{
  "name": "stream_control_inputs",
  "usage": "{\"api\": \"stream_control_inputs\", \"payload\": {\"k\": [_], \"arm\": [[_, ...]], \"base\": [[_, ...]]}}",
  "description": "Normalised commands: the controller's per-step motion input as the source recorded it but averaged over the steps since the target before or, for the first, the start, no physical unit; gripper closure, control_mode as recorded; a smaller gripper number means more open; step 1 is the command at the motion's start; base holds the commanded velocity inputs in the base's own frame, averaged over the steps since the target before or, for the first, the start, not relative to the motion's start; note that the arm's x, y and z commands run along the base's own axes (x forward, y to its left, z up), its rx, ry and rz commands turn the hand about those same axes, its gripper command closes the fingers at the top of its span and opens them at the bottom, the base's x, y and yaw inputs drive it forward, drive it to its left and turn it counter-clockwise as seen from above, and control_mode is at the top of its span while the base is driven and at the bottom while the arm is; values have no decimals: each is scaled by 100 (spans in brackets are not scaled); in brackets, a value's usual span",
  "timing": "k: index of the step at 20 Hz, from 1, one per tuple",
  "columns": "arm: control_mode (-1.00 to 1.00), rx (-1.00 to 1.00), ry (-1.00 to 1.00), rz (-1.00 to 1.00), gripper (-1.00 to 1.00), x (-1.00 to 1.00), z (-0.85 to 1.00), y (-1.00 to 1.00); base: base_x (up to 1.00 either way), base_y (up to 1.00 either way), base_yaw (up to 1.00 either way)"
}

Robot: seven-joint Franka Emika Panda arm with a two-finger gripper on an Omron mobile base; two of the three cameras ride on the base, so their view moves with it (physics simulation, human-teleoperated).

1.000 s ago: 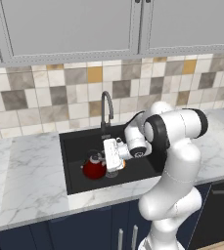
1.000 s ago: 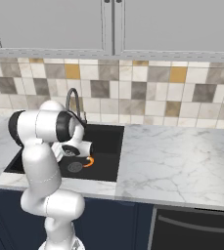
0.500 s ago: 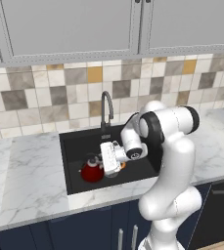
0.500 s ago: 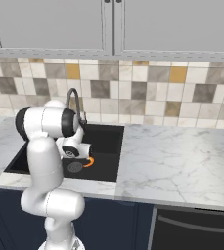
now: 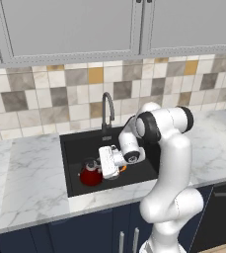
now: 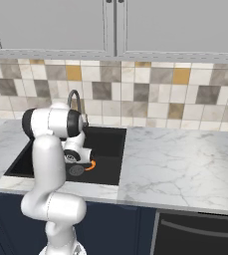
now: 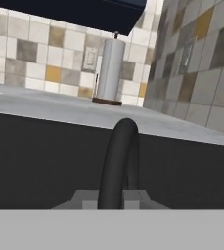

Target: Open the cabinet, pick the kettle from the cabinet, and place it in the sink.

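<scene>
Kettle (image 5: 90, 175): small, squat, rounded red body with a darker band at the base; dark arched handle (image 7: 119, 163) over the top. Location: inside the sink (image 5: 75, 148), at the front-left part of the basin, its base down at the basin floor; whether it rests on the floor cannot be told. Upright.

Gripper (image 5: 102, 168): white hand lowered into the basin, just beside the kettle on its right side as the left base view shows it. Jaws drawn narrow, closed on the handle; in the hand view the dark arch rises from between the finger tips, with the black sink wall behind it.

Sink: black rectangular recessed basin, set into a white marble counter (image 5: 30, 183). Dark gooseneck faucet (image 5: 106, 111) at the rear rim. Round metal drain (image 6: 76, 170) in the floor, seen in the right base view, with an orange curved item (image 6: 90, 165) just beside it, partly hidden by the arm.

Surroundings: tiled backsplash (image 5: 50, 99) in grey, beige and ochre; light grey wall cabinets (image 5: 70, 29) above; navy base cabinets (image 5: 85, 232) below the counter. A paper towel roll (image 7: 109, 71) stands upright on the counter, seen in the hand view.
</scene>
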Motion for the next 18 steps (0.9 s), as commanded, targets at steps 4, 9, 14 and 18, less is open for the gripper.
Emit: {"api": "stream_control_inputs", "payload": {"k": [4, 9, 14, 18], "arm": [[-100, 0, 2, 0, 100, 19, -21, 8], [-100, 0, 4, 0, 100, 18, -22, 7], [-100, 0, 7, 1, 100, 20, -25, 7], [-100, 0, 5, 2, 100, 20, -23, 6]], "base": [[0, 0, 0], [0, 0, 0], [0, 0, 0], [0, 0, 0]]}}
